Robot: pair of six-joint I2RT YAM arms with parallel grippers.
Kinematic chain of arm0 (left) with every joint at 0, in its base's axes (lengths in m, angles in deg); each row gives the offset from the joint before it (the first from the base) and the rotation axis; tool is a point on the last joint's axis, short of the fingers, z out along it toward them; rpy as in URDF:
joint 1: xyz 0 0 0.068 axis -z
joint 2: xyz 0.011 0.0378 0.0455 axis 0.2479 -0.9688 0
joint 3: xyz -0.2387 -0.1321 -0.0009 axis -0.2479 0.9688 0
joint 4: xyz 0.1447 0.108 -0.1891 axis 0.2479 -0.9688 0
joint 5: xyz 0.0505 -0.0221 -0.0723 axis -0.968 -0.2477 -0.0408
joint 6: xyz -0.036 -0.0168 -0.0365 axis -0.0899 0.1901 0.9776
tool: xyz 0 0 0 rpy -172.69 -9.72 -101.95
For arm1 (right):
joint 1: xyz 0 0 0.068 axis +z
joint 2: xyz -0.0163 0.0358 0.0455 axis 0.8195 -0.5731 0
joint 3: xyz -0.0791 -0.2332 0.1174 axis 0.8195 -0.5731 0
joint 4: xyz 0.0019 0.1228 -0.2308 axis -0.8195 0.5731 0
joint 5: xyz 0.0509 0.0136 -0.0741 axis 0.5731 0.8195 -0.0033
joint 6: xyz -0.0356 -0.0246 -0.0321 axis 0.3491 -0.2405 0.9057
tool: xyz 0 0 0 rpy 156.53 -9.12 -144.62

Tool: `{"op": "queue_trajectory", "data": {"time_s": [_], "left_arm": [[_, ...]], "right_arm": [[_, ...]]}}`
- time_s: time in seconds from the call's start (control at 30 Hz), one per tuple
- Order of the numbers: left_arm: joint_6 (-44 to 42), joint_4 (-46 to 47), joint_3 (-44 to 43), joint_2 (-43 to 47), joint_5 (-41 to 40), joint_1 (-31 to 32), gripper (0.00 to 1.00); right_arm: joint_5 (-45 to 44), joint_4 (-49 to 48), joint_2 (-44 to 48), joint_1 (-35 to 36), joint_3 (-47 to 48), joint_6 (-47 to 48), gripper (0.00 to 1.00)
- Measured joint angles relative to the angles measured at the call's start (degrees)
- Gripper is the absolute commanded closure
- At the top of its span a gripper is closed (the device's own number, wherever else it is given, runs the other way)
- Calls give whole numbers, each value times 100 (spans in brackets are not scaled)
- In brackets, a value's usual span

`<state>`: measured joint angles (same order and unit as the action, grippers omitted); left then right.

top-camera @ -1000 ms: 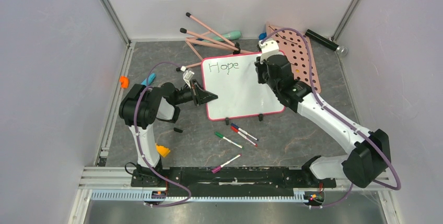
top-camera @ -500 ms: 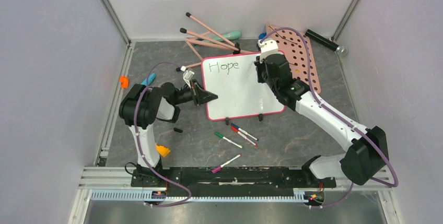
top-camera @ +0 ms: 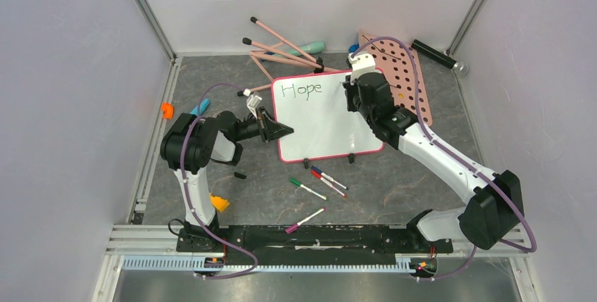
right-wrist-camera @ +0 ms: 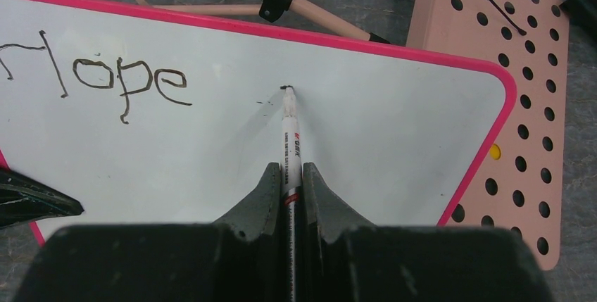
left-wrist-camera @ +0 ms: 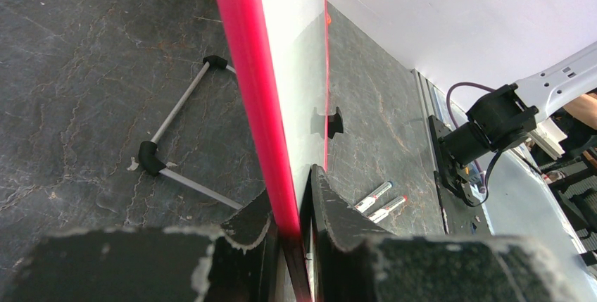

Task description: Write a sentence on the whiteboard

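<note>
The whiteboard (top-camera: 320, 122), glossy white with a pink-red rim, stands on the grey table. My left gripper (top-camera: 281, 131) is shut on the whiteboard's left rim (left-wrist-camera: 246, 70), one finger on each face. Near the board's top edge my right gripper (right-wrist-camera: 287, 168) is shut on a white marker (right-wrist-camera: 289, 129) with a black tip. That tip touches the board to the right of the word "Hope" (right-wrist-camera: 105, 77), the only written part of the sentence (top-camera: 301, 89). A small black mark sits at the marker tip.
A pink panel with round holes (top-camera: 408, 84) lies behind the board's right side. Pink rods (top-camera: 281, 48) and a teal tool (top-camera: 310, 48) lie behind it. Several loose markers (top-camera: 320, 184) rest in front. A black cylinder (top-camera: 435, 54) is at back right; orange pieces (top-camera: 167, 110) at left.
Between a second ago and half a second ago the right arm shifted slightly left over the board; since then it has held still. The left arm has not moved.
</note>
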<state>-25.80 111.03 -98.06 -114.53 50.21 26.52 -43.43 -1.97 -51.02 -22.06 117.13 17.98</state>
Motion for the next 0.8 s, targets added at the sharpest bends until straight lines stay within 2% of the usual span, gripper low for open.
{"op": "queue_trajectory", "data": {"time_s": [0.5,0.8], "left_arm": [[-2,0,0,0,0,-2,98],[-2,2,0,0,2,-2,98]], "right_arm": [[155,37,468,0,-4,15,100],[208,46,404,-9,-136,15,100]]}}
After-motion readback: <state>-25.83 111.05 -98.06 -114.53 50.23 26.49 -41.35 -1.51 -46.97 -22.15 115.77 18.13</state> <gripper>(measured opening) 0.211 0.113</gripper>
